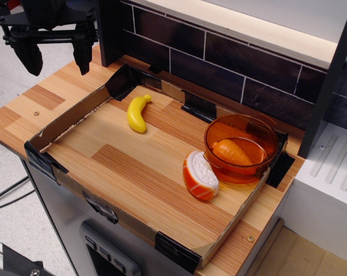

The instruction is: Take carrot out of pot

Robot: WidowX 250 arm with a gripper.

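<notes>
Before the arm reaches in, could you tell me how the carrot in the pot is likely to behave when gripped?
The carrot looks like smooth, rigid plastic, so probably stiff and light. Its tapered, glossy shape may slip from the fingers. Lying on its side in the pot, it could roll if nudged.

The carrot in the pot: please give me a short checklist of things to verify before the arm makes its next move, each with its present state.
1. Carrot lies inside the pot: ok.
2. Carrot is reachable from above, nothing covers it: ok.
3. Gripper is open, fingers apart and empty: ok.
4. Gripper is above the pot: not ok; it hangs at the far left corner, away from the pot.
5. Free place to put the carrot down: ok; bare wood between the banana and the orange slice.
6. Slice touches the pot wall: cannot tell.
</notes>
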